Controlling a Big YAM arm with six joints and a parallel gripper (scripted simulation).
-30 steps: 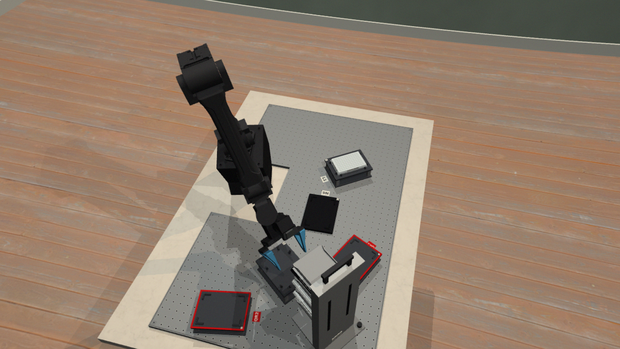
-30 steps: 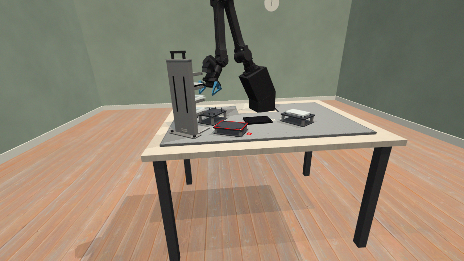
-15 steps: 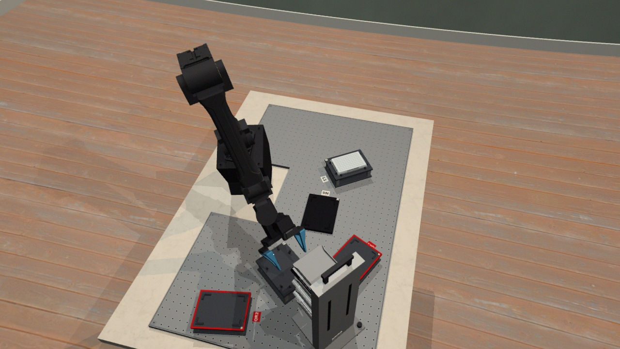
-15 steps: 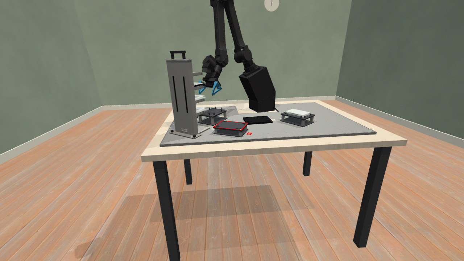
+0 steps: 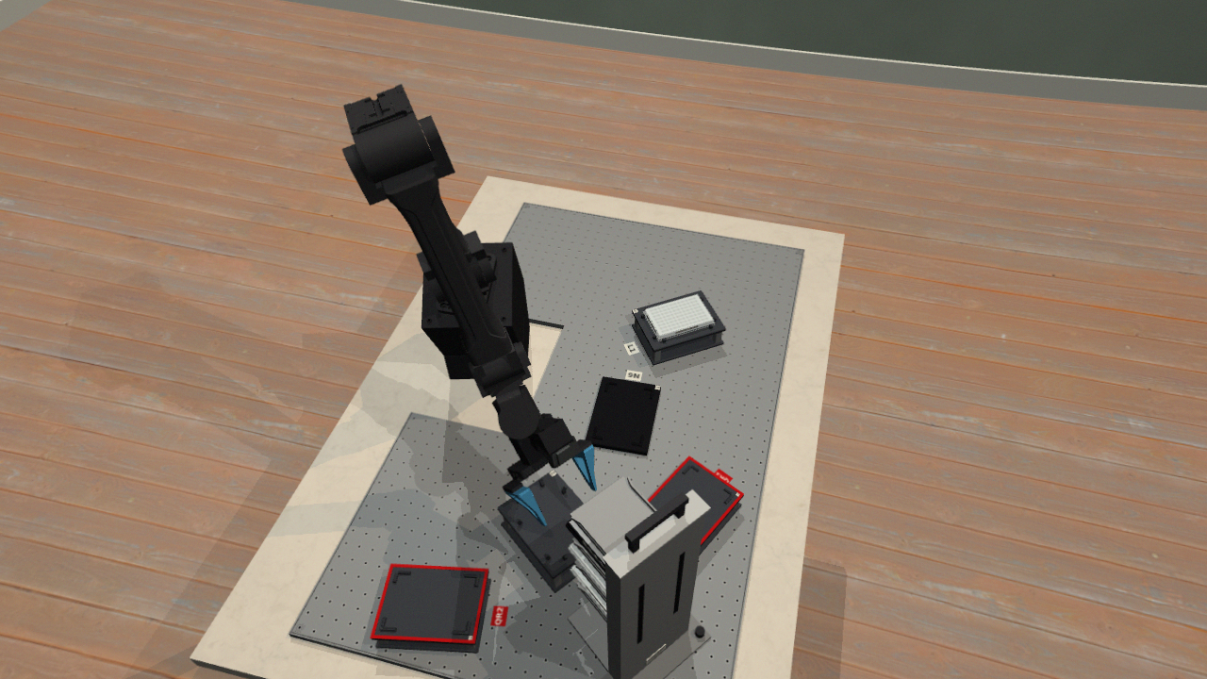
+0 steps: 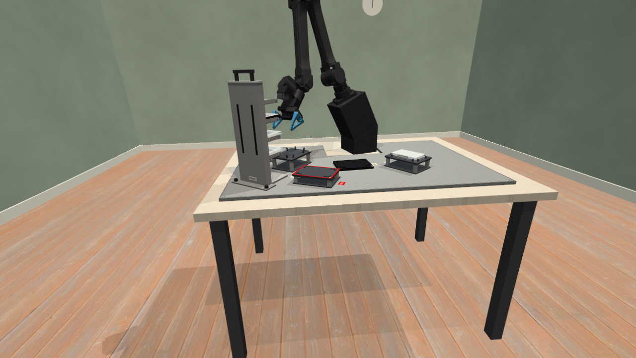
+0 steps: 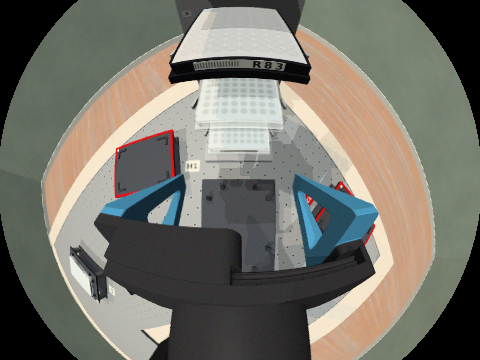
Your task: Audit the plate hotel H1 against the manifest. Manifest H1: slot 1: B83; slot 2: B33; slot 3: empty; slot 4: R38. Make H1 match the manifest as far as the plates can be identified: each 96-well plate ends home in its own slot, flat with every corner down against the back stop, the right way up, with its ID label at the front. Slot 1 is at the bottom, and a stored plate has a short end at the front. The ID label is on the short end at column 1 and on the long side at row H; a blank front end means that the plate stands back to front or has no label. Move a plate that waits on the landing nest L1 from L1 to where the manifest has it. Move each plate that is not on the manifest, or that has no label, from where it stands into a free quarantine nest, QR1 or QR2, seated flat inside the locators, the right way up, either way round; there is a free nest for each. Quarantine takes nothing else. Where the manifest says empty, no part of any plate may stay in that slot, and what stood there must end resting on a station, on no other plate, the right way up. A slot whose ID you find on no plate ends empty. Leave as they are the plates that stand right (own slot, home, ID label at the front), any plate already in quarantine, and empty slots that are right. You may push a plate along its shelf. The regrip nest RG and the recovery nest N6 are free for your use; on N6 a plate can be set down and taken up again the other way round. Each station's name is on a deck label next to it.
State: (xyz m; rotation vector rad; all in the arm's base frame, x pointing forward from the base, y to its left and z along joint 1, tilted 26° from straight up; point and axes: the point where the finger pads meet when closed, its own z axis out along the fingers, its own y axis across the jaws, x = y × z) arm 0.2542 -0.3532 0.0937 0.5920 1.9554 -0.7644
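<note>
- Top view: the tool [image 5: 553,493] hangs wide open and holds nothing, just in front of the hotel [image 5: 667,582], above a dark raised nest [image 5: 544,549].
- The blue fingers [image 5: 587,469] point down toward the hotel's open front.
- A plate [image 5: 677,317] lies flat on the L1 nest [image 5: 707,339], well apart from the hotel.
- The black N6 pad [image 5: 624,413] lies between L1 and the hotel.
- One red-edged nest [image 5: 430,604] sits near the bench's front corner; the other [image 5: 724,505] is partly hidden behind the hotel.
- Exterior view: the tool [image 6: 288,121] hovers level with the hotel's [image 6: 243,133] upper shelves, fingers spread.
- Plate edges [image 6: 272,116] show at several shelves; how many I cannot tell.
- The bench [image 6: 373,201] carries the grey deck [image 6: 466,173].
- Wrist view: the top plate [image 7: 240,47] faces the tool [image 7: 240,207] with a label on its front end; it seems to read R83, though the first letter is unclear.
- Two more plates [image 7: 239,107] show below it, their fronts unreadable.
- Both fingers stand clear of every plate.
</note>
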